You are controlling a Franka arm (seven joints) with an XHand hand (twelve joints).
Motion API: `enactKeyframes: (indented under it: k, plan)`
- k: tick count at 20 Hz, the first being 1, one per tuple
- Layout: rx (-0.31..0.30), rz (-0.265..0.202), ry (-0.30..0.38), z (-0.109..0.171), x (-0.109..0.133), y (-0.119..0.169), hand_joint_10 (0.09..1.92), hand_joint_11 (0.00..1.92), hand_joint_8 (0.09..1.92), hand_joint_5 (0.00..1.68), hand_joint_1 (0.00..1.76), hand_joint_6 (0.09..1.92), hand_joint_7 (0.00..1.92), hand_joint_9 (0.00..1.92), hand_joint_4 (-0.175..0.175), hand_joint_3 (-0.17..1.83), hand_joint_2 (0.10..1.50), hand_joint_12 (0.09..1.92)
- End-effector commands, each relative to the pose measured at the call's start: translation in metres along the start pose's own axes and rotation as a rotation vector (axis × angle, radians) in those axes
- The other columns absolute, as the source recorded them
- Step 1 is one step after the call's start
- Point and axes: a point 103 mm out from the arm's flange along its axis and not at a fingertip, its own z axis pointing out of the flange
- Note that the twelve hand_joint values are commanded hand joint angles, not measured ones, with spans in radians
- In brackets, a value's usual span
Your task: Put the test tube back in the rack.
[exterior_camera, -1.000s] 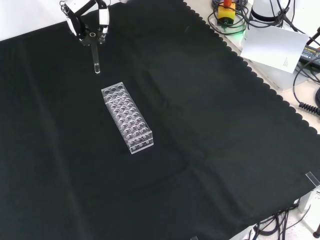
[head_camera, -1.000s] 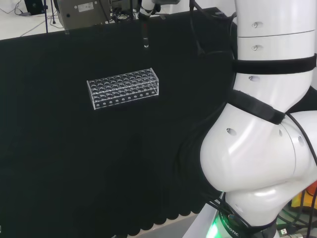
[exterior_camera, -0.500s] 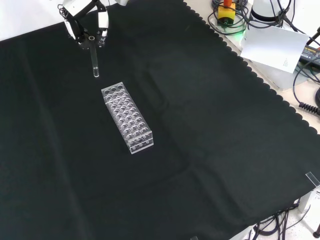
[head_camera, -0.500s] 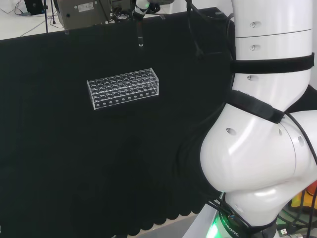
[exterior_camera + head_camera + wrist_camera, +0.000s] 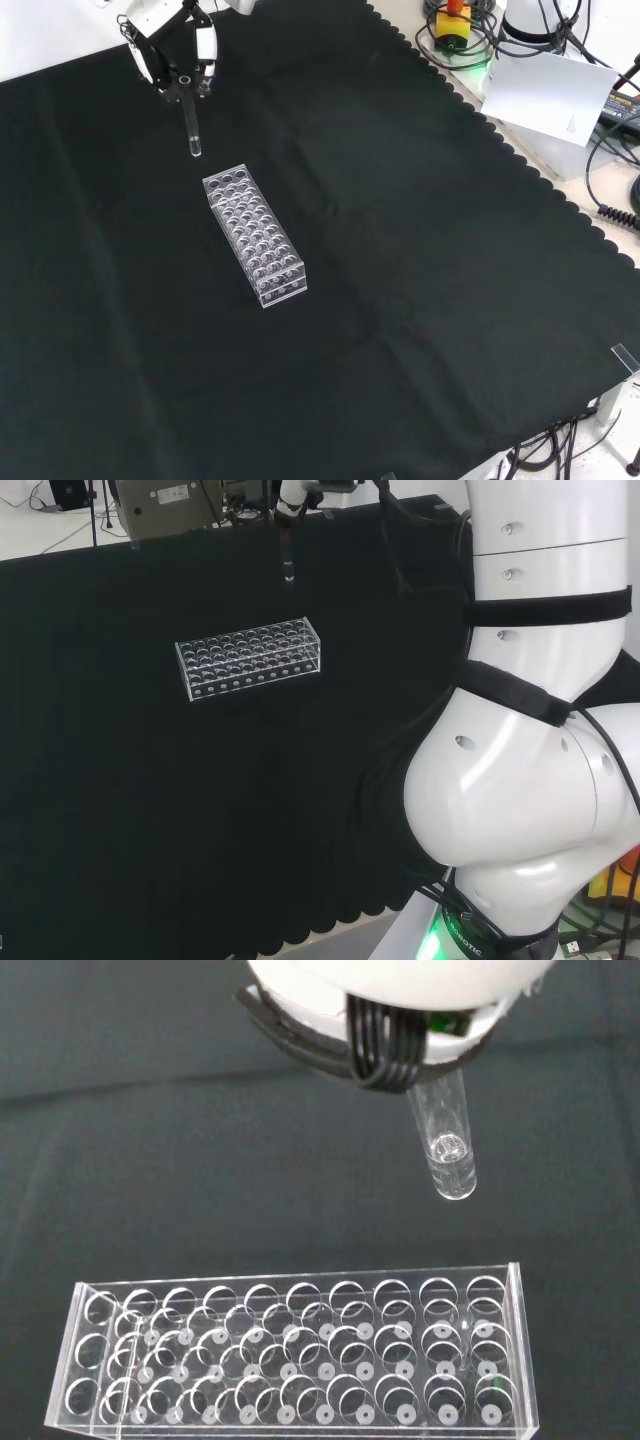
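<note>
A clear plastic rack [image 5: 254,233] [image 5: 249,657] [image 5: 300,1350] with several rows of round holes lies on the black cloth; its holes look empty. My hand [image 5: 176,50] [image 5: 300,492] hangs above and beyond the rack's far end in the front view, fingers pinched on the top of a clear test tube [image 5: 191,128] [image 5: 289,560] [image 5: 446,1146]. The tube hangs upright, round end down, in the air beside the rack's end, not over any hole. In the wrist view the tube's tip floats well above the rack's corner.
The black cloth [image 5: 400,260] covers the bench, with a scalloped edge at the front view's right. Beyond that edge lie a white sheet [image 5: 550,95] and cables [image 5: 615,215]. My white arm links [image 5: 530,730] stand at the head view's right.
The hand and tube drifted slightly: a little toward the rack and lower in the front view, then slightly down in the head view. The rack has not moved.
</note>
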Motion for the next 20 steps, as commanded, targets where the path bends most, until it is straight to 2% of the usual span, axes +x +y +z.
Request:
enactKeyframes:
  k: [1,8,16,20]
  plan:
    - [0.018,-0.002,0.000,0.011,-0.001,0.005,0.09,1.15,0.75,1.28,1.43,0.38,1.38,1.51,-0.175,0.49,0.71,0.98]
    - [0.035,0.000,0.002,0.018,-0.002,0.008,0.09,1.15,0.75,1.28,1.43,0.38,1.38,1.51,-0.175,0.49,0.71,0.98]
    - [0.068,0.005,0.012,0.047,-0.006,0.019,0.09,1.15,0.75,1.28,1.43,0.38,1.38,1.51,-0.175,0.49,0.71,0.98]
    - [0.075,0.003,0.020,0.047,-0.006,0.018,0.09,1.15,0.75,1.28,1.43,0.38,1.38,1.51,-0.175,0.49,0.71,0.98]
